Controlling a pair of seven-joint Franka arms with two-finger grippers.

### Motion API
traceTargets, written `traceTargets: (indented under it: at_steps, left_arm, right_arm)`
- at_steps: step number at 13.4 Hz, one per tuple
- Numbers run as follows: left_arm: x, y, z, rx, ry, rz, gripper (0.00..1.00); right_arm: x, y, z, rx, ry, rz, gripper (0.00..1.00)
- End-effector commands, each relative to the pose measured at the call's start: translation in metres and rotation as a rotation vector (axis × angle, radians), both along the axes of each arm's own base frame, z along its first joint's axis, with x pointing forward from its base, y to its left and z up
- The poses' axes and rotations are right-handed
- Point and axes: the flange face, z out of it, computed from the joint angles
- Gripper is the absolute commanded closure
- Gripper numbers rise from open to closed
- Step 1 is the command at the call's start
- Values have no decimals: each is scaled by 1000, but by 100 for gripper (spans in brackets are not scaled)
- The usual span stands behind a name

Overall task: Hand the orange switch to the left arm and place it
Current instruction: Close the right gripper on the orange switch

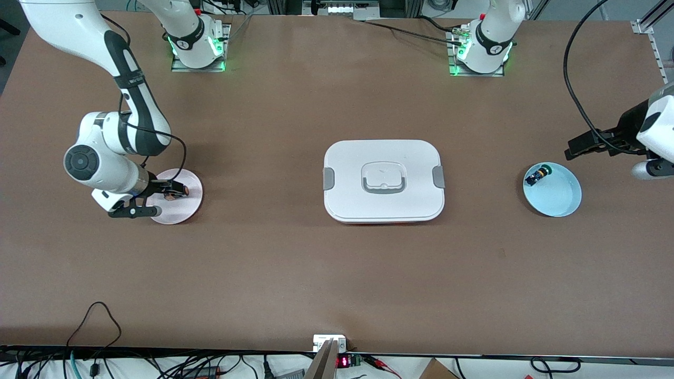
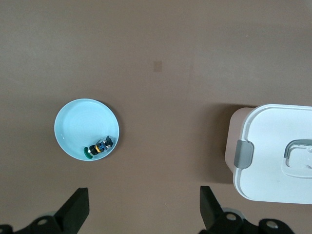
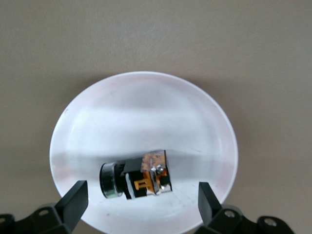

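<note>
The orange switch (image 1: 171, 196) lies on its side on a small pink plate (image 1: 185, 210) at the right arm's end of the table. In the right wrist view the orange switch (image 3: 139, 178) lies on the pink plate (image 3: 146, 112), just ahead of the fingertips. My right gripper (image 1: 167, 199) is low over this plate, open (image 3: 141, 202), with the switch untouched. The white box (image 1: 384, 180) sits closed at mid-table. My left gripper (image 1: 573, 148) is open (image 2: 144, 212) and empty, up over the table beside a light blue plate (image 1: 559, 197).
A small black switch with a green cap (image 1: 539, 174) lies in the light blue plate; both show in the left wrist view, the switch (image 2: 100, 147) on the plate (image 2: 83, 122). The box's corner (image 2: 273, 151) shows there too. Cables lie along the table edge nearest the front camera.
</note>
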Motion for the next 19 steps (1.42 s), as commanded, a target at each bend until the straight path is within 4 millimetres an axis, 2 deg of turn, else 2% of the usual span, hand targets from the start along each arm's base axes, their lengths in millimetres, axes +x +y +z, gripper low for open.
traceTargets:
  at_steps: [1,4,6,8,10,11,14,16,19]
  left_arm:
    - [3,-5,6,49,4,-21,0]
    - [4,-1,8,72,-4,-15,0]
    - [4,4,5,71,7,-11,0]
    - [0,2,3,90,24,-18,0]
    - [1,11,0,89,27,-9,0]
    - [-1,12,-3,93,32,-10,0]
    - [-2,6,0,90,27,-19,0]
    - [-3,2,0,82,27,-21,0]
    - [-3,-12,-5,77,41,-45,0]
  right_arm:
    - [-2,8,-14,3,-11,38,0]
    - [-4,11,-20,4,-12,43,0]
    - [-4,11,-28,13,-13,122,0]
    - [-5,10,-30,14,-11,130,0]
    - [-7,9,-38,15,-5,126,0]
    - [-6,8,-40,14,-10,132,7]
    - [-7,10,-40,19,3,182,57]
    - [-5,22,-31,33,11,208,66]
    - [13,37,11,51,46,248,72]
